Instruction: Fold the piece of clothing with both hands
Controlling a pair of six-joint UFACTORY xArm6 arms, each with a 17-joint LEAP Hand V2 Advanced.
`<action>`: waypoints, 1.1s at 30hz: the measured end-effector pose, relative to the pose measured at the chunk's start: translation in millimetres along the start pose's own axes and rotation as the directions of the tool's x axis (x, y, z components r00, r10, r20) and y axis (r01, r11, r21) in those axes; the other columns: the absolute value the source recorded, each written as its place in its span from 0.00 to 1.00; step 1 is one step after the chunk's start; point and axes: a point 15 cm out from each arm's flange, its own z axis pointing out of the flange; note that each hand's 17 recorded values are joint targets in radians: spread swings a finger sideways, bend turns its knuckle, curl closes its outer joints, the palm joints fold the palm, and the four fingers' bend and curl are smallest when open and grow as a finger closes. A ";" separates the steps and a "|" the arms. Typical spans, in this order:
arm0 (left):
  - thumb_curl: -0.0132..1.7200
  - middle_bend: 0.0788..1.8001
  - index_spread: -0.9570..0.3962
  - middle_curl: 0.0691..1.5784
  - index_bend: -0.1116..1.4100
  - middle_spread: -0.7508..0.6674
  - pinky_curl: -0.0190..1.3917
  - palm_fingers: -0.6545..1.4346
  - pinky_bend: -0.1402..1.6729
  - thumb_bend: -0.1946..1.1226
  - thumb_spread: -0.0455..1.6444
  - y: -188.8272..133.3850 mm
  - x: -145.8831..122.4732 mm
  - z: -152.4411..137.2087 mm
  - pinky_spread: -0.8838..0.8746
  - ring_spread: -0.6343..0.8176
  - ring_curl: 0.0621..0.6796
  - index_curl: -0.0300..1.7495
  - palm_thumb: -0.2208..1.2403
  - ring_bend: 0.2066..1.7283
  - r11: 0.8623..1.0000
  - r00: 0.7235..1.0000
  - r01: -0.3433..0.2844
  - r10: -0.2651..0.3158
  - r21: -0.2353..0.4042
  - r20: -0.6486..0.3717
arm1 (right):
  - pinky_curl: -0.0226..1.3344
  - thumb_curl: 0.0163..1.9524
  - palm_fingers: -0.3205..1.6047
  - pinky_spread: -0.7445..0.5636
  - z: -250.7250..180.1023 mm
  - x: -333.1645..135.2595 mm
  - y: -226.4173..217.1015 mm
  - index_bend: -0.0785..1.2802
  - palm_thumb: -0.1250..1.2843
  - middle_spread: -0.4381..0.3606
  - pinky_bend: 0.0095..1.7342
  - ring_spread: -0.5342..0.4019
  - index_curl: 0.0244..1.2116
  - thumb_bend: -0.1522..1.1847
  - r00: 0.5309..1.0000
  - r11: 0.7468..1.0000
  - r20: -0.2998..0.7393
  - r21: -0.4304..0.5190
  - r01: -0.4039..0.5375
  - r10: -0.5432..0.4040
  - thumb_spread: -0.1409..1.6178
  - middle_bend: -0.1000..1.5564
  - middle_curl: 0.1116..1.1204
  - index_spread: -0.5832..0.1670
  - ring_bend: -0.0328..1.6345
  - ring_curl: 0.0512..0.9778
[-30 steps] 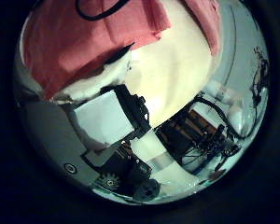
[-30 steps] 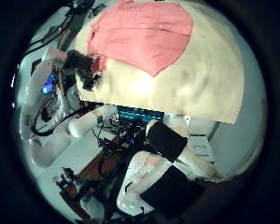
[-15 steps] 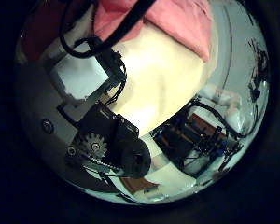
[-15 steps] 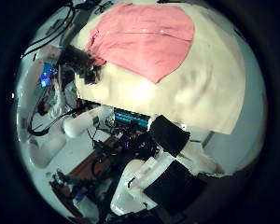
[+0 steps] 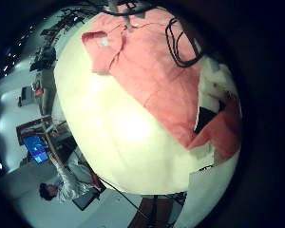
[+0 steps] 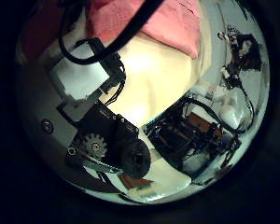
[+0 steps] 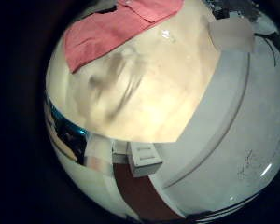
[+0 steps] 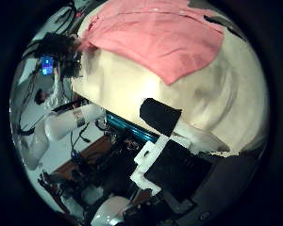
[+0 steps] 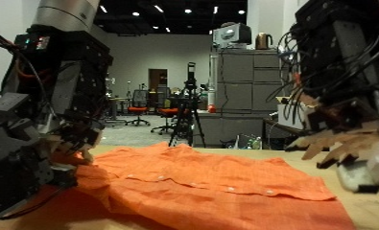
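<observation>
We see a pale, cream-coloured table (image 9: 355, 218) with a smooth, matte top. In the palm views its surface reads as a broad rounded slab with a straight edge at the near side.

On it lies the piece of clothing (image 9: 201, 187), orange, spread mostly flat across the table. The fabric looks soft and slightly napped, with shallow wrinkles and a buttoned front edge running across the middle. In the left little-finger palm view (image 5: 152, 66) it shows a collar end and a sleeve-like lobe; the outline is irregular, with one pointed corner hanging toward the table edge in the right thumb-side view (image 8: 156, 42). The right little-finger view (image 7: 107, 33) catches only one strip of it, well apart from that palm.

The left hand (image 9: 42, 144) is black and white, blocky, with geared parts; it sits low at one end of the cloth and its lower parts touch the fabric. We cannot tell whether its fingers are curled on the cloth: they are hidden from the outside view, and the left thumb-side palm view (image 6: 93, 112) shows the hand's own body with only part of the cloth and table.

The right hand (image 9: 349, 144) hovers above the other end of the cloth, clear of it, fingers spread and fairly straight, holding nothing.
</observation>
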 end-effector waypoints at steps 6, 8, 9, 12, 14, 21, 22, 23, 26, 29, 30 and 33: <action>0.41 0.50 0.21 0.68 0.51 0.11 0.53 0.81 0.81 0.14 0.54 1.0 0.6 -6.1 0.19 0.14 0.92 0.60 0.75 0.81 1.000 1.000 0.005 -0.005 0.007 0.002 | 0.25 0.14 0.45 0.34 31.1 -12.4 -0.9 0.18 0.40 0.36 0.37 0.32 0.23 0.09 0.999 0.993 0.005 -0.113 0.039 -0.039 0.63 0.32 0.28 0.42 0.48 0.36; 0.42 0.50 0.21 0.69 0.50 0.11 0.53 0.81 0.81 0.14 0.54 0.7 0.8 -7.8 0.19 0.14 0.91 0.61 0.75 0.80 1.000 1.000 0.007 -0.007 0.008 0.000 | 0.25 0.15 0.44 0.34 42.1 -15.8 -6.9 0.18 0.41 0.37 0.38 0.31 0.23 0.09 0.999 0.989 0.003 -0.140 0.052 -0.053 0.63 0.33 0.29 0.42 0.48 0.36; 0.42 0.50 0.21 0.69 0.50 0.11 0.53 0.81 0.81 0.14 0.54 0.9 1.0 -7.6 0.19 0.14 0.91 0.62 0.75 0.81 1.000 1.000 0.007 -0.007 0.007 -0.001 | 0.25 0.15 0.44 0.34 44.8 -16.6 -11.8 0.18 0.41 0.37 0.38 0.31 0.23 0.10 0.998 0.989 0.000 -0.134 0.058 -0.058 0.62 0.33 0.30 0.42 0.49 0.36; 0.42 0.50 0.20 0.69 0.49 0.10 0.53 0.82 0.81 0.14 0.54 3.1 2.5 -8.9 0.19 0.14 0.90 0.63 0.75 0.80 1.000 1.000 0.006 -0.006 0.002 -0.001 | 0.24 0.15 0.45 0.33 58.8 -20.0 -27.2 0.19 0.43 0.37 0.40 0.30 0.24 0.10 0.997 0.989 -0.012 -0.128 0.073 -0.075 0.62 0.33 0.30 0.42 0.50 0.36; 0.43 0.49 0.20 0.70 0.48 0.10 0.53 0.82 0.80 0.14 0.54 5.4 2.3 -9.9 0.19 0.14 0.90 0.63 0.75 0.80 1.000 1.000 0.005 -0.005 -0.003 -0.001 | 0.24 0.16 0.48 0.30 69.3 -26.3 -30.9 0.19 0.45 0.37 0.42 0.28 0.24 0.10 0.996 0.985 -0.019 -0.151 0.083 -0.087 0.61 0.34 0.31 0.41 0.51 0.36; 0.43 0.49 0.19 0.71 0.46 0.09 0.53 0.82 0.80 0.13 0.54 8.5 1.8 -17.3 0.19 0.14 0.89 0.65 0.74 0.80 1.000 1.000 -0.002 0.002 -0.010 -0.004 | 0.27 0.18 0.83 0.13 75.8 -30.0 -40.1 0.30 0.58 0.26 0.53 0.22 0.32 0.12 0.993 0.984 -0.063 -0.155 0.090 -0.100 0.61 0.46 0.41 0.25 0.58 0.41; 0.43 0.49 0.19 0.71 0.46 0.09 0.53 0.82 0.80 0.13 0.54 9.2 1.5 -18.9 0.19 0.14 0.89 0.66 0.74 0.80 1.000 1.000 -0.003 0.003 -0.013 -0.004 | 0.29 0.18 0.88 0.14 74.9 -30.0 -45.3 0.36 0.61 0.26 0.54 0.23 0.35 0.12 0.993 0.987 -0.066 -0.133 0.087 -0.096 0.61 0.49 0.44 0.24 0.60 0.44; 0.43 0.48 0.18 0.71 0.46 0.09 0.53 0.82 0.80 0.13 0.54 10.3 1.3 -20.5 0.19 0.14 0.89 0.66 0.74 0.80 1.000 1.000 -0.005 0.005 -0.018 -0.006 | 0.31 0.19 0.92 0.17 73.8 -30.5 -52.7 0.46 0.65 0.27 0.56 0.25 0.40 0.13 0.993 0.991 -0.070 -0.102 0.084 -0.092 0.61 0.54 0.47 0.24 0.61 0.46; 0.44 0.48 0.18 0.71 0.45 0.09 0.53 0.82 0.80 0.13 0.54 16.1 1.2 -26.6 0.19 0.14 0.88 0.67 0.74 0.80 0.999 1.000 -0.013 0.012 -0.042 -0.014 | 0.34 0.21 0.92 0.22 57.7 -29.5 -63.5 0.56 0.73 0.29 0.61 0.28 0.45 0.16 0.994 0.997 -0.080 -0.022 0.074 -0.075 0.63 0.61 0.51 0.26 0.64 0.48; 0.44 0.48 0.18 0.71 0.44 0.09 0.53 0.82 0.79 0.13 0.54 23.2 1.4 -32.5 0.18 0.15 0.88 0.67 0.74 0.80 0.998 1.000 -0.023 0.022 -0.065 -0.022 | 0.39 0.23 0.87 0.28 45.5 -25.8 -61.3 0.70 0.81 0.33 0.67 0.31 0.54 0.19 0.995 0.998 -0.079 0.004 0.062 -0.062 0.66 0.70 0.56 0.32 0.71 0.54; 0.44 0.48 0.18 0.71 0.44 0.09 0.53 0.82 0.79 0.14 0.54 26.3 1.7 -35.4 0.18 0.15 0.88 0.67 0.74 0.80 0.997 0.999 -0.028 0.026 -0.073 -0.025 | 0.40 0.24 0.86 0.29 42.0 -24.5 -56.8 0.72 0.82 0.34 0.69 0.31 0.55 0.19 0.995 0.998 -0.079 -0.001 0.058 -0.057 0.66 0.72 0.57 0.33 0.73 0.55; 0.44 0.48 0.17 0.71 0.44 0.09 0.53 0.83 0.79 0.13 0.54 29.1 2.9 -44.6 0.18 0.15 0.87 0.68 0.74 0.80 0.997 0.999 -0.048 0.046 -0.067 -0.025 | 0.43 0.25 0.83 0.33 32.1 -20.1 -37.5 0.78 0.84 0.36 0.73 0.33 0.59 0.19 0.996 0.999 -0.075 -0.035 0.042 -0.044 0.67 0.77 0.60 0.36 0.77 0.59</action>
